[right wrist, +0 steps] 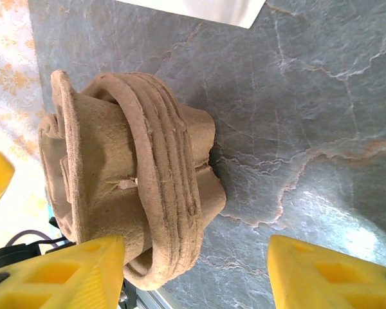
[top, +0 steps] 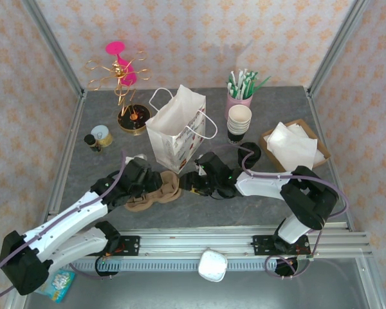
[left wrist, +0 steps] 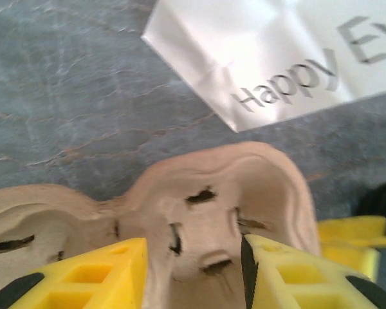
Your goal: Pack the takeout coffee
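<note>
The left pincer (left wrist: 193, 257) hangs half open over the tray (left wrist: 212, 187), the right pincer (right wrist: 196, 257) wide beside it, likely to steady it.

1 paper bag (top: 177, 129), 1 pulp carrier (top: 156, 196), 1 cup stack (top: 238, 121)

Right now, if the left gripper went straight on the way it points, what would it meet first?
Most likely the cardboard cup tray, right in front of the left gripper; the white paper bag lies farther on.
</note>
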